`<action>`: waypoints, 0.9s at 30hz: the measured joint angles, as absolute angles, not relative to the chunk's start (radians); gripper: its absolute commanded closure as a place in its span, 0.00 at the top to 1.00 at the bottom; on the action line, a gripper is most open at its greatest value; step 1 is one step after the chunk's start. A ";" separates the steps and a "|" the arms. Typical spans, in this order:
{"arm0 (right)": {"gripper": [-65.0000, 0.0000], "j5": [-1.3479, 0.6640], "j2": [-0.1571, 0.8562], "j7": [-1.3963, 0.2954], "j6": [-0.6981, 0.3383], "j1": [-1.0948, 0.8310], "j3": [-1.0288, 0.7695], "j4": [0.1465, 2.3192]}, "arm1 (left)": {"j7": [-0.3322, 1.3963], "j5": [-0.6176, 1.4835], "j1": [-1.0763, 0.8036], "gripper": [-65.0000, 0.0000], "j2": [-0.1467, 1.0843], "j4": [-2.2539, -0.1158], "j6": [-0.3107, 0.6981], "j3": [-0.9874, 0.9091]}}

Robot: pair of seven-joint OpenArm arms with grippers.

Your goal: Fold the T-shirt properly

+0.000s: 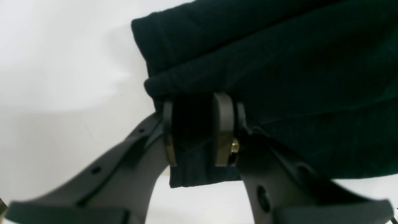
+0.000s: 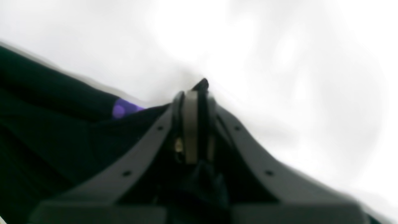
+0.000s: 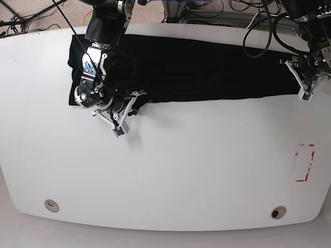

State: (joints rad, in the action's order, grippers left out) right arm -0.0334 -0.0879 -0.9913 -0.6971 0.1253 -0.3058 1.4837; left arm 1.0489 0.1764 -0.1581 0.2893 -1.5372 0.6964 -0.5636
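- The T-shirt (image 3: 196, 70) lies as a long black band along the far edge of the white table (image 3: 170, 165), reaching nearly from the far-left corner towards the far-right one; it already looks doubled over lengthwise, with no print showing from overhead.
- The left gripper (image 1: 199, 130) sits at the band's end near the table's right edge. Its jaws are closed down to a narrow gap with a thick wad of black cloth filling that gap, a hemmed corner hanging out below.
- The right gripper (image 2: 197, 124) is at the band's near edge towards the table's left side. Its jaws are pressed together, and a small black tip pokes out above them, so it seems to have pinched a thin bit of fabric, though the blur makes that a cautious reading. A sliver of purple print shows in a fold just beside it.
- Handling, as I judge it: the cloth is soft, light and limp, with no stiffness to hold a shape. It will drape and sag between two holds, and layers can slide apart.
- Best hold: through all the layers at the corners or hems, both ends lifted evenly, so the fold stays square instead of bunching.
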 measured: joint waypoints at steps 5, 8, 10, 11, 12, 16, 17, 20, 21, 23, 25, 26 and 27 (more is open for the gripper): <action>0.00 -0.033 -0.088 -0.992 -0.697 0.122 -0.306 1.491 | 1.049 0.176 -0.158 0.22 0.289 -1.537 0.697 -0.564; 0.00 -0.048 -0.088 -0.999 -0.698 0.102 -0.306 1.542 | 1.049 0.176 -0.158 0.22 0.289 -1.537 0.696 -0.563; 0.00 -0.080 -0.088 -1.000 -0.696 0.084 -0.307 1.588 | 1.050 0.177 -0.158 0.22 0.289 -1.537 0.697 -0.564; 0.00 -0.097 -0.088 -1.003 -0.696 0.075 -0.307 1.611 | 1.050 0.176 -0.158 0.22 0.289 -1.537 0.697 -0.563; 0.00 -0.113 -0.088 -1.008 -0.696 0.067 -0.307 1.631 | 1.049 0.176 -0.158 0.22 0.289 -1.537 0.697 -0.563; 0.00 -0.182 -0.083 -1.079 -0.696 0.040 -0.307 1.712 | 1.050 0.176 -0.158 0.22 0.289 -1.537 0.697 -0.562; 0.00 -0.192 -0.083 -1.088 -0.696 0.031 -0.307 1.727 | 1.049 0.176 -0.158 0.22 0.289 -1.537 0.697 -0.562; 0.00 -0.216 -0.083 -1.108 -0.696 -0.006 -0.307 1.772 | 1.050 0.176 -0.158 0.22 0.289 -1.537 0.697 -0.562; 0.00 -0.225 -0.083 -1.110 -0.697 -0.022 -0.307 1.785 | 1.049 0.176 -0.158 0.22 0.290 -1.537 0.696 -0.562; 0.00 -0.244 -0.084 -1.114 -0.697 -0.057 -0.307 1.813 | 1.049 0.176 -0.158 0.22 0.290 -1.537 0.696 -0.562; 0.00 -0.260 -0.083 -1.121 -0.696 -0.103 -0.307 1.835 | 1.049 0.176 -0.159 0.22 0.290 -1.537 0.696 -0.562; 0.00 -0.274 -0.083 -1.126 -0.698 -0.121 -0.307 1.849 | 1.049 0.175 -0.158 0.22 0.292 -1.536 0.697 -0.562; 0.00 -0.286 -0.083 -1.129 -0.697 -0.138 -0.307 1.859 | 1.048 0.171 -0.158 0.22 0.291 -1.536 0.697 -0.561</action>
